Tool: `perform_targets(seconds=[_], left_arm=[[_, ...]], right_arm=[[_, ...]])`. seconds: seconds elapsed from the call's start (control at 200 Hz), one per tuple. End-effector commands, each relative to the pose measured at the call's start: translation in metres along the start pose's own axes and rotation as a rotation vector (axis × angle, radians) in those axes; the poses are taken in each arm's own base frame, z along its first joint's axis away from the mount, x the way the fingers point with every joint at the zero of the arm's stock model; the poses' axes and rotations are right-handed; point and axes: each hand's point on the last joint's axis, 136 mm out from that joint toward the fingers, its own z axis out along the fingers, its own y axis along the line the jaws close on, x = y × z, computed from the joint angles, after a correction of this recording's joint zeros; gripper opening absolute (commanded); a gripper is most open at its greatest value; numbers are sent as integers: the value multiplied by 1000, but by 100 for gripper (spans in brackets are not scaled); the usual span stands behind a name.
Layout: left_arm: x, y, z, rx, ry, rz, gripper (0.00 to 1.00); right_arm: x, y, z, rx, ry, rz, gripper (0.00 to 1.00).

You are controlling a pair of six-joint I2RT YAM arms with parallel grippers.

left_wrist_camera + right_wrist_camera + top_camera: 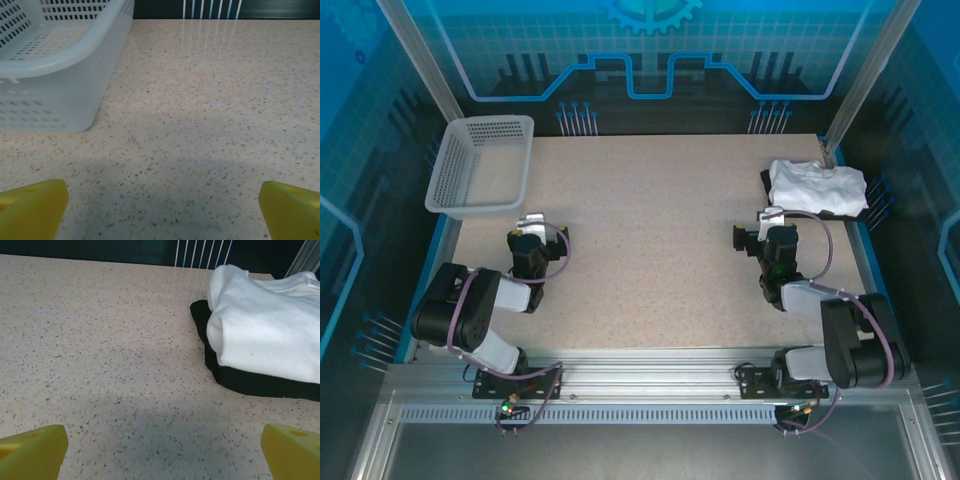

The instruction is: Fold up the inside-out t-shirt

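The inside-out t-shirt [817,187] lies bunched in a white heap at the upper right of the top view, resting on a black folded garment [250,382] that shows under its left and near edges. In my judgement, the main risk is a pinch that goes too deep and catches the dark cloth along with the white, so both come away together. A second risk is that the heap hides its hem and sleeves, so a blind grab may take several layers and lift a knot rather than a flat sheet. The pile also sits close to the table's right edge and the frame post, so a pull toward the right could drag cloth over the side.

The right gripper [160,455] sits just left of and below the pile, its yellow fingers wide apart with nothing between them. The left gripper [160,215] is likewise spread and empty, low at the left, near the white basket [490,125] in the upper left corner. Between them the speckled table [650,230] offers broad bare room at the centre for spreading.
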Motion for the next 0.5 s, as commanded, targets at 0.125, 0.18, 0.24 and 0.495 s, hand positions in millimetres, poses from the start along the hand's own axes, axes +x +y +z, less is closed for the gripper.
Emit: perform_targets(seconds=[0.125,0.18,0.24,0.495], left_arm=[[-20,-5,10,71,-22,-28,99],[-20,-5,10,71,-19,-32,99],[-20,-4,10,69,-20,-30,99],[-20,-4,10,70,-21,-31,99]], right_arm=[[1,7,22,-42,-18,-6,100],[1,7,22,-42,-8,-8,100],[1,7,23,-40,-9,-6,100],[1,7,23,-28,-9,-13,100]])
